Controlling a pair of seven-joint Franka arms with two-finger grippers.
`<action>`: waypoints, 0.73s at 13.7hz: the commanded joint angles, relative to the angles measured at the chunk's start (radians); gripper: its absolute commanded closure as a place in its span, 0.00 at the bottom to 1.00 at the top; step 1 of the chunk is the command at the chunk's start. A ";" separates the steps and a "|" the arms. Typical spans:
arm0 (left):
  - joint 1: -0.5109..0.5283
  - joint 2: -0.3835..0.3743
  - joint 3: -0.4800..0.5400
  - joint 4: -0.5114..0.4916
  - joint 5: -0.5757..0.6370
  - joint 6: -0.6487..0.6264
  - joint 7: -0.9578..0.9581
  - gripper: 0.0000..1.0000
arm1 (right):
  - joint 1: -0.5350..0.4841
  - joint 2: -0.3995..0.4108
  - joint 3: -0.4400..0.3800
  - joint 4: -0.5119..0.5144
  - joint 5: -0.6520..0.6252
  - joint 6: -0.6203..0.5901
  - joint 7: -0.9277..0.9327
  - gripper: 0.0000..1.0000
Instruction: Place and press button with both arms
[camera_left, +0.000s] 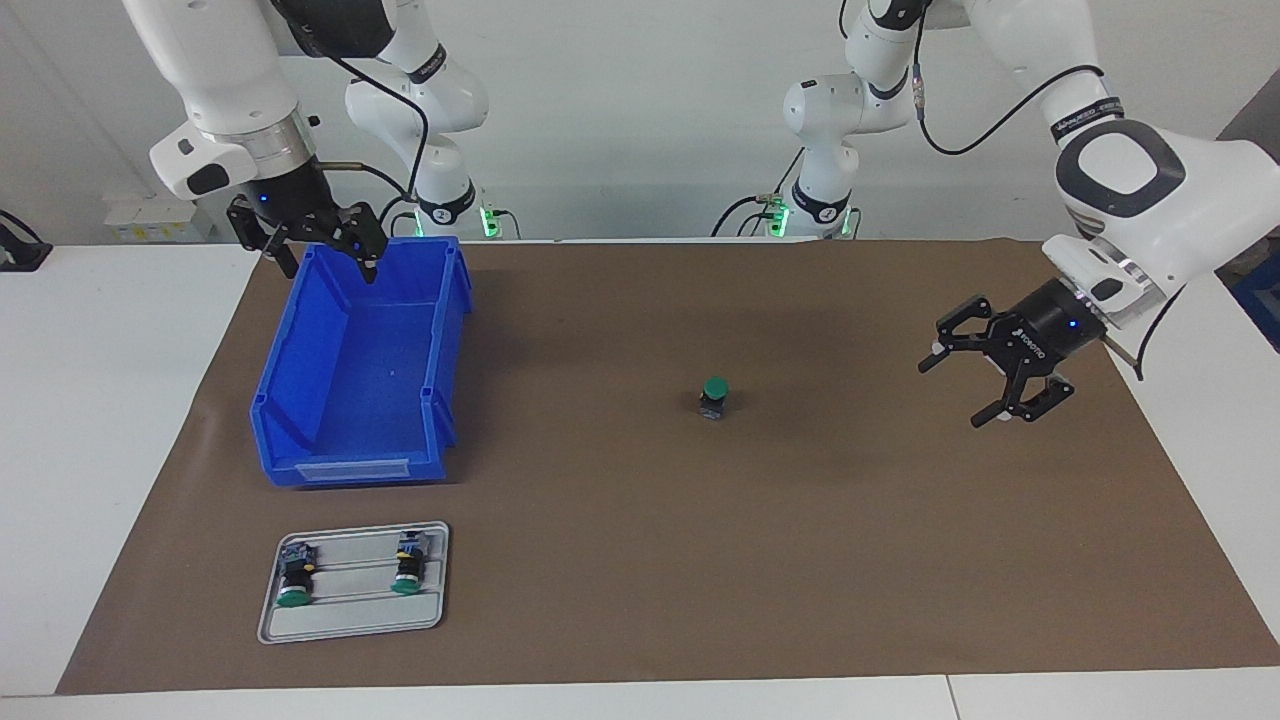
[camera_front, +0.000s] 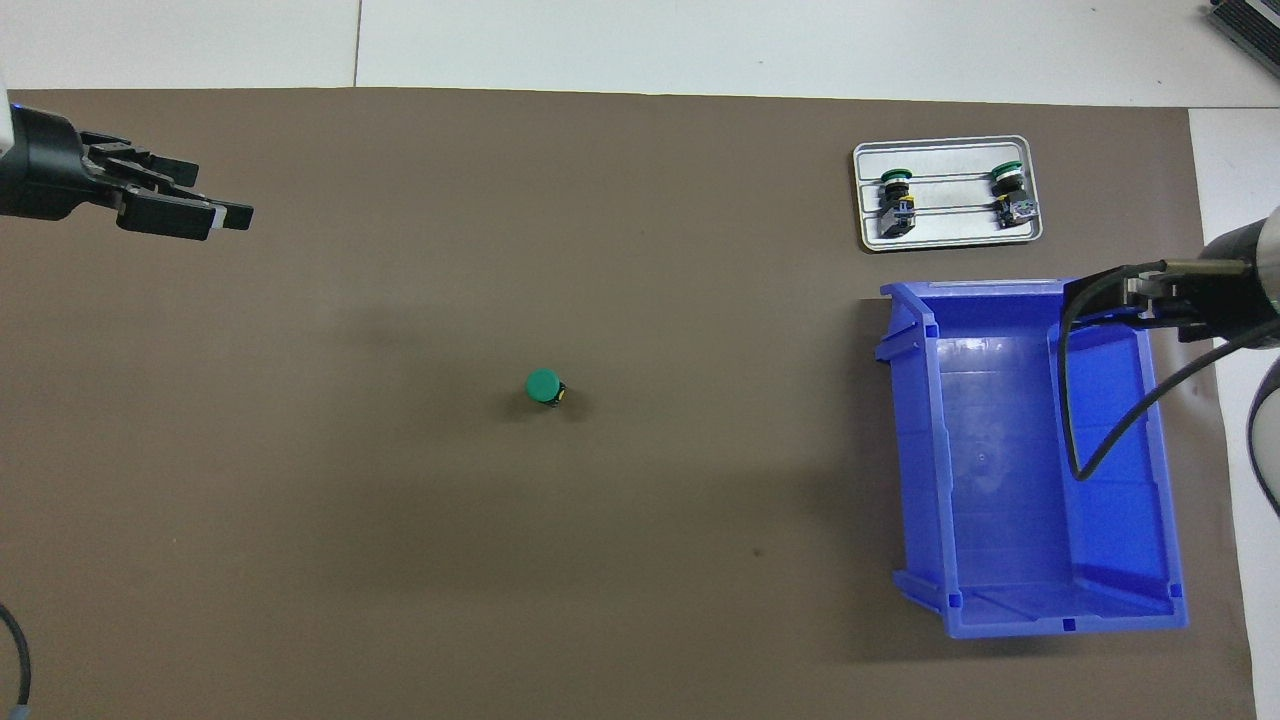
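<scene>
We notice small white lettering on the left gripper, see two buttons (camera_left: 295, 580) in the tray (camera_left: 352, 628), one button (camera_left: 714, 396) upright mid-worktop, bin (camera_left: 300, 370) empty, left pincer (camera_left: 962, 392) and right pincer (camera_left: 328, 262) spread.

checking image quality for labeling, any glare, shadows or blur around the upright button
Facing view: soft shadow around the button, no glare, edges sharp. Overhead view: green cap crisp, faint shadow beside it; mild sheen on the blue bin floor.

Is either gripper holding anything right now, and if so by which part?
Nothing is held. Left gripper and right gripper are both open and empty; the green-capped push button stands alone on the brown mat.
</scene>
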 joint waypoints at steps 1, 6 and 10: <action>-0.050 -0.060 0.007 0.005 0.181 -0.027 -0.205 0.01 | 0.002 -0.014 -0.004 -0.015 -0.001 -0.001 -0.016 0.00; -0.077 -0.120 0.000 -0.006 0.425 -0.196 -0.389 0.00 | 0.002 -0.014 -0.004 -0.015 -0.001 -0.001 -0.016 0.00; -0.102 -0.158 -0.001 -0.062 0.463 -0.287 -0.566 0.00 | 0.002 -0.014 -0.004 -0.015 -0.001 -0.001 -0.016 0.00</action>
